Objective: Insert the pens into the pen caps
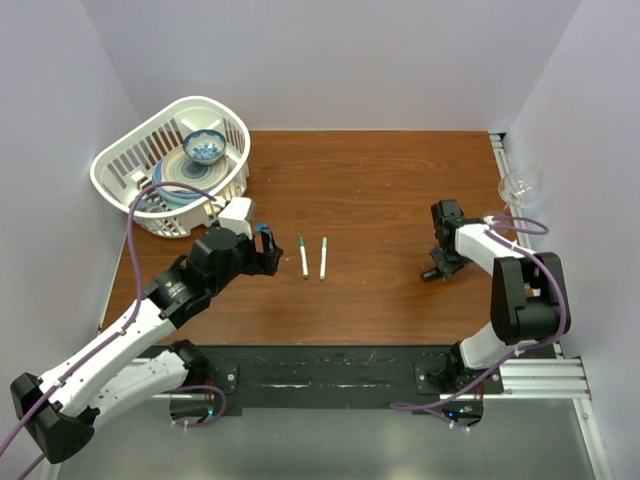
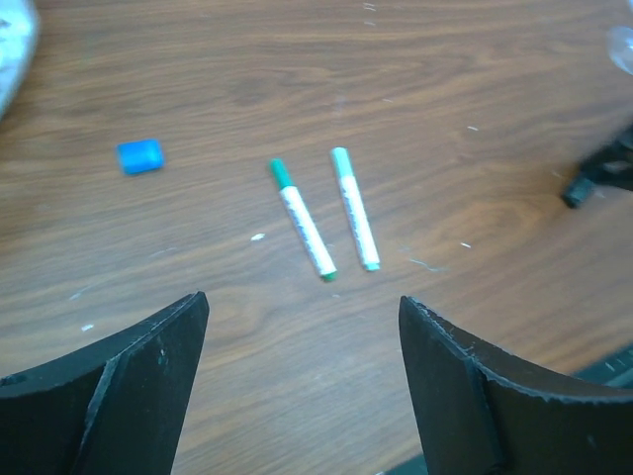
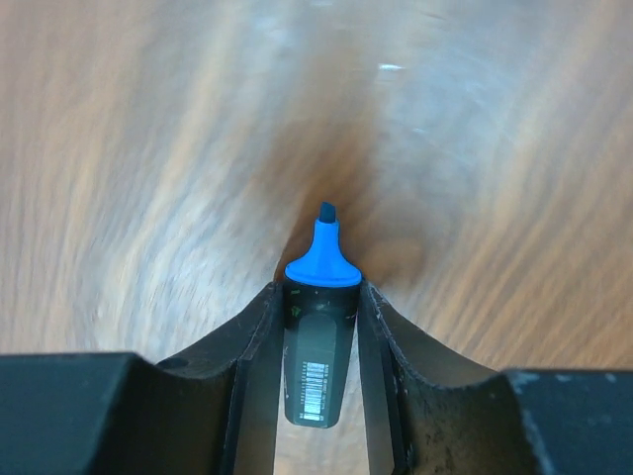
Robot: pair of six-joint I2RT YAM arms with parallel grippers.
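Wood table; right hand grips barcoded blue-tipped pen

Two matching robot arms. The left arm and the right arm are each made of smooth white tubular links joined by chunky black joint housings. A thin purple cable runs loosely along each arm. Both end in black grippers. The left gripper has thick, matte, wedge-shaped fingers. The right gripper has similar fingers with scuffed, pale-speckled edges.
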